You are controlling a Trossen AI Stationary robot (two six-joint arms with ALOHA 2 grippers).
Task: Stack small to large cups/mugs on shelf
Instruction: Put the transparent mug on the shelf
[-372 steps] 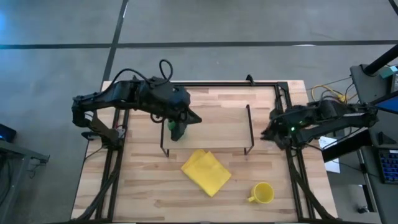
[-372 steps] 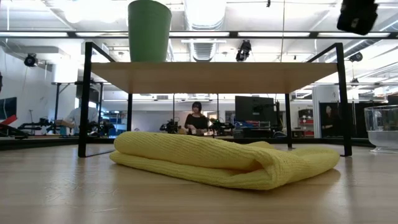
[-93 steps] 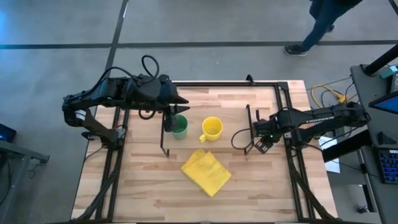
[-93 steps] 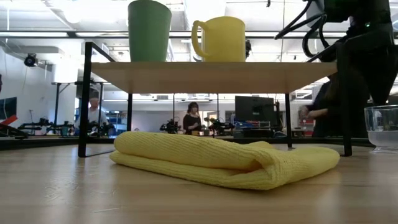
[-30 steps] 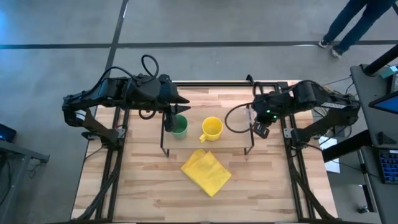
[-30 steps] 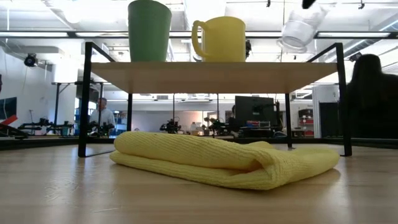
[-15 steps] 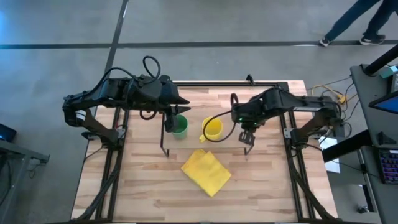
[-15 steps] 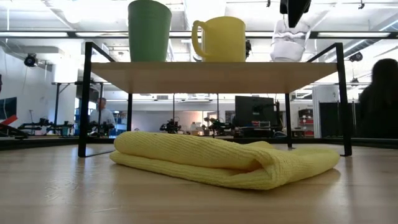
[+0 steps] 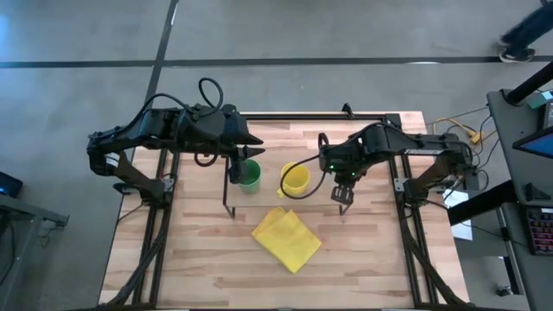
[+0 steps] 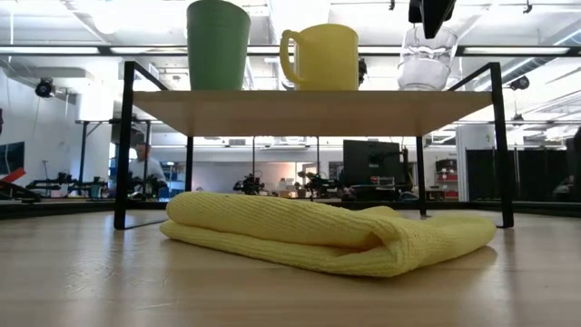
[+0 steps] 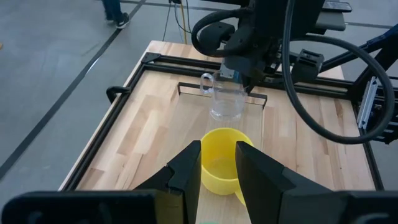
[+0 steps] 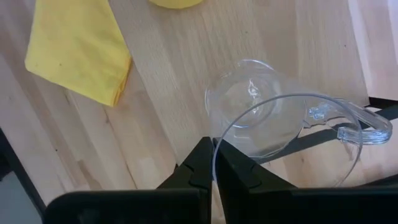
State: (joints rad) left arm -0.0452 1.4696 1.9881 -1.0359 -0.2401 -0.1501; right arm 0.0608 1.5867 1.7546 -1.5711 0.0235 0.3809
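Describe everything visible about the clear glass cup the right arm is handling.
The clear glass cup is a small see-through vessel with a thick base, a round open rim and a looped glass handle on one side. It stands upright at the right end of the shelf, beside the yellow mug, its base at or just above the wood top. The right gripper pinches its rim from above, one finger inside and one outside. It looks empty.
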